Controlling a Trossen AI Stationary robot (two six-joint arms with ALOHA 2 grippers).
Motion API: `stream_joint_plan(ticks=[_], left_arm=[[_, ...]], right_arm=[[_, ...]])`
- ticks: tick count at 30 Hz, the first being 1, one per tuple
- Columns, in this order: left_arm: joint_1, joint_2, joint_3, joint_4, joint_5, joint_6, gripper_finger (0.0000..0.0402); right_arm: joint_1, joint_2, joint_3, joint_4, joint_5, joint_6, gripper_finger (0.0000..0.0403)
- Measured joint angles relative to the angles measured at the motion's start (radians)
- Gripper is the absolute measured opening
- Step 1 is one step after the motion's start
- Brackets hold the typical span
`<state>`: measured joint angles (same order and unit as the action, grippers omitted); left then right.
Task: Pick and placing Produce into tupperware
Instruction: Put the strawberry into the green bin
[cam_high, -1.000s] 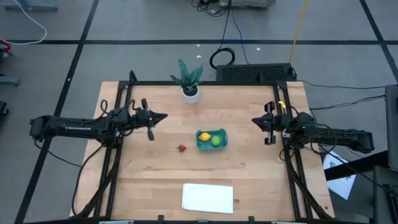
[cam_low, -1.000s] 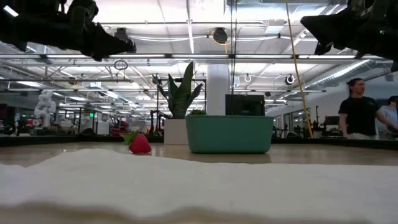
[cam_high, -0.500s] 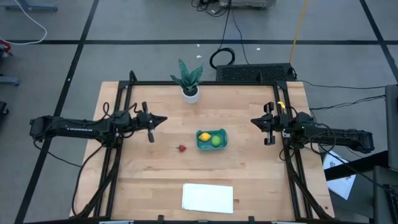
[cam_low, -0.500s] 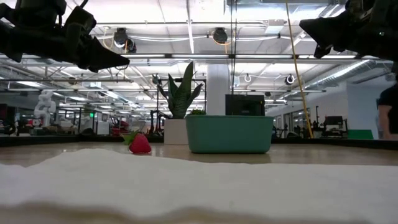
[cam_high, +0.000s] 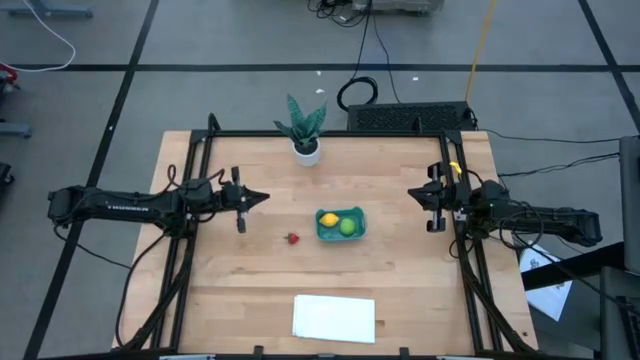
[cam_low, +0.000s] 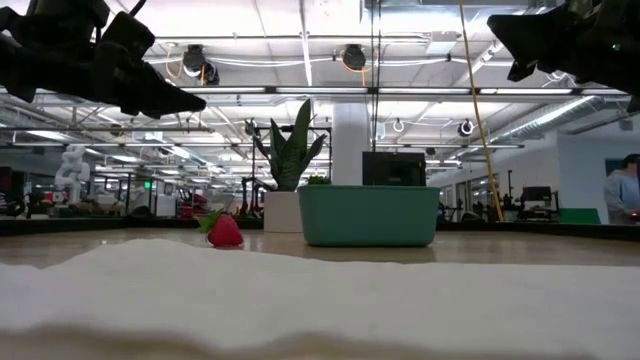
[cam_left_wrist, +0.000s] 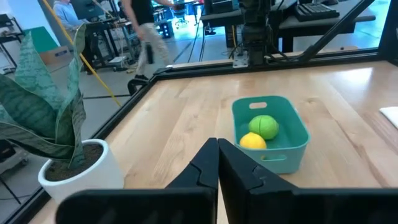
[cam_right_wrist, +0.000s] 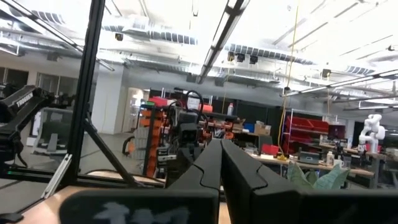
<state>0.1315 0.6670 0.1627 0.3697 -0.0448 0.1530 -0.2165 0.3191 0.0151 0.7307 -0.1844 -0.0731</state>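
Teal tupperware (cam_high: 340, 224) holds lemon (cam_high: 327, 220) and lime-green ball (cam_high: 346, 226); red strawberry (cam_high: 292, 238) lies beside it.

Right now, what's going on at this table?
Nothing is being held. The left gripper hangs shut above the table's left side and the right gripper shut on the right. The teal tupperware in the middle already holds the yellow lemon and the lime-green ball. The red strawberry lies on the wood just left of it, not yet packed. A potted plant and a white sheet sit untouched.
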Motion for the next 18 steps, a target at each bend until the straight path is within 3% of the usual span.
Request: stream_joint_plan(ticks=[9,18], left_arm=[[0.000,0.003,0.015,-0.002,-0.008,-0.050,0.0019],[-0.042,0.162,0.244,-0.235,-0.038,-0.048,0.0024]], right_arm=[[0.000,0.000,0.000,-0.011,0.000,0.009,0.0000],[0.000,0.000,0.000,-0.031,0.000,0.008,0.0000]])
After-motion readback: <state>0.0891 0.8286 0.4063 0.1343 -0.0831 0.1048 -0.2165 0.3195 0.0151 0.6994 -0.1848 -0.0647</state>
